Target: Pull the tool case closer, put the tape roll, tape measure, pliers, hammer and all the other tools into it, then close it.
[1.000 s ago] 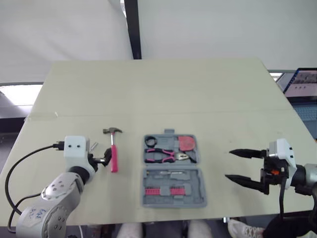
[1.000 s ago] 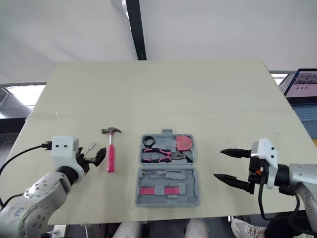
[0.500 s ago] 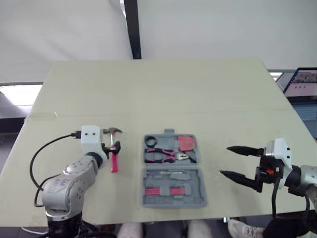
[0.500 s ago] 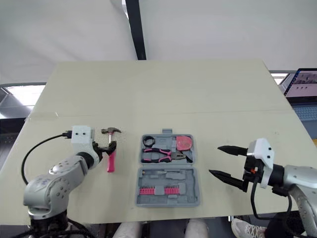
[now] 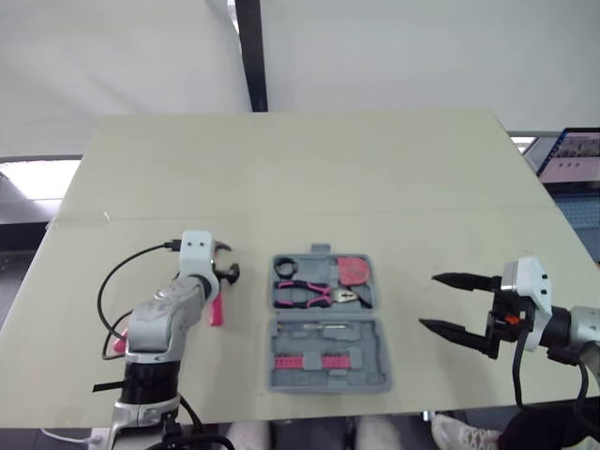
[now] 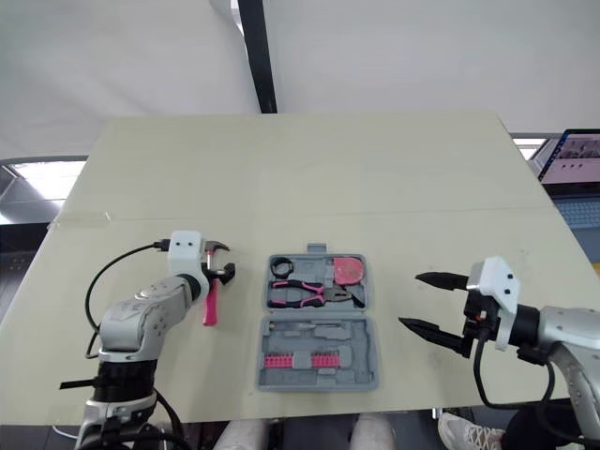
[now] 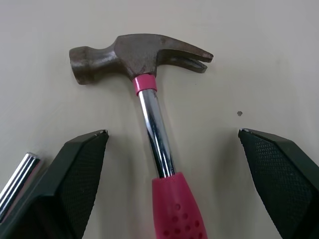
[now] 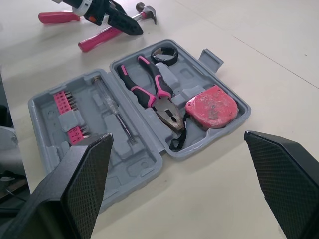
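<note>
Left gripper (image 5: 226, 272): fingers spread wide, straddling the hammer (image 7: 139, 55) shaft.
Hammer: lay flat, just left of the tool case (image 5: 375, 375).
Tool case: lay open.
Right gripper (image 5: 427, 300): gaped wide, well right of the case.

Pale beige table (image 5: 309, 169), top plain and matte. Faint straight seam (image 5: 394, 211) runs across surface from left edge to right edge. Short strip of clear tape (image 5: 81, 220) lies at left edge, at seam's end. Tiny dark speck (image 7: 239, 113) on surface, seen in left wrist view. Black vertical post (image 5: 249, 56) rises behind far edge, left of its middle, against white backdrop (image 5: 422, 47). Lit laptop (image 5: 570, 156) sits past right edge, near far right corner. Bright white patch (image 5: 33, 176) on floor beyond left edge.
</note>
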